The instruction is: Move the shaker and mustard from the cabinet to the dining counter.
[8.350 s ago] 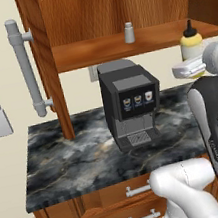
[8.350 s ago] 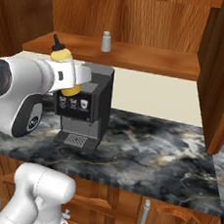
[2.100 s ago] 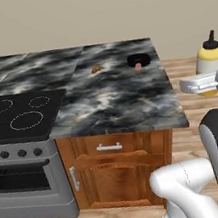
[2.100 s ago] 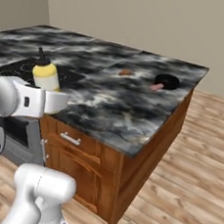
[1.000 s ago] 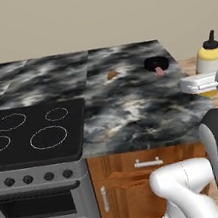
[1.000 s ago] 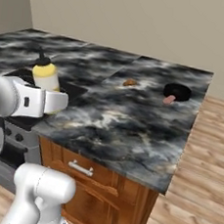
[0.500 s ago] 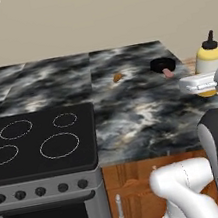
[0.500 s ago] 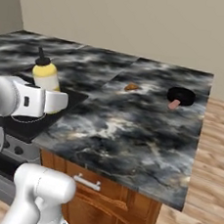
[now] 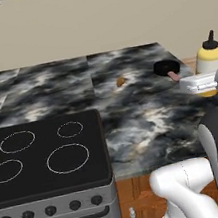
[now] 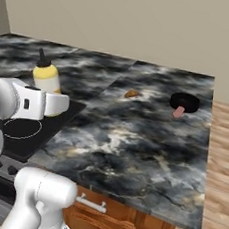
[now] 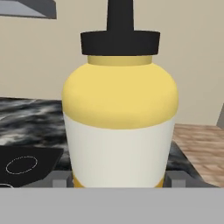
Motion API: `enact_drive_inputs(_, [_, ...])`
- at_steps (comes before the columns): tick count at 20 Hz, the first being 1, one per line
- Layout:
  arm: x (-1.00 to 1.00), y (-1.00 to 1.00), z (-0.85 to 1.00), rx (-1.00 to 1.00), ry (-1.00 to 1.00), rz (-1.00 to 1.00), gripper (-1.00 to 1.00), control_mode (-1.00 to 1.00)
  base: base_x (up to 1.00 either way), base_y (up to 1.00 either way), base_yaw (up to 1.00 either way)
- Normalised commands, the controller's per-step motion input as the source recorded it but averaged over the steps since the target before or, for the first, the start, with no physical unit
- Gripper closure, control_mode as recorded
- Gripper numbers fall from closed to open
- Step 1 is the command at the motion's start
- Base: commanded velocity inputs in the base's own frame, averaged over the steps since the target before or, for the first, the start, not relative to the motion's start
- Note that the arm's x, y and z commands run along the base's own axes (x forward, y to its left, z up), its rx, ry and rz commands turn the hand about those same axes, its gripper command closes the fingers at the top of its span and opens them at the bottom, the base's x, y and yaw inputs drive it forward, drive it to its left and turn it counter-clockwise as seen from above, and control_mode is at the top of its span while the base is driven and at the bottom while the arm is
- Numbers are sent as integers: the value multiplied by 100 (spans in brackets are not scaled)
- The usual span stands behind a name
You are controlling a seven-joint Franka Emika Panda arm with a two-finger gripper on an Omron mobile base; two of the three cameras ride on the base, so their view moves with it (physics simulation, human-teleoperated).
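The end effector was gripping the mustard upright by its lower body, at centre left of the right base view, probably to keep it steady in transport. Beyond it lay the dining desk, not yet reached.

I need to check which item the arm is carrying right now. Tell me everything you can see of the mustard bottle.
The mustard is a small squeeze bottle that looks like plastic: rounded yellow shoulders, a pale cream band around the middle, a darker yellow strip at the base, and a black collar with a pointed nozzle. It stands upright, clamped low on its body by the gripper, clear of the dining counter and held in the air beside the stovetop. Nothing else touches it.
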Motion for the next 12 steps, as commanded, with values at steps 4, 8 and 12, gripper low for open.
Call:
enact_drive_inputs(4, [0,0,0,0,0,0,100,100,58,30,-14])
enact_drive_inputs(8, [0,0,0,0,0,0,100,100,51,17,-11])
enact_drive_inputs(12, [0,0,0,0,0,0,100,100,42,3,-8])
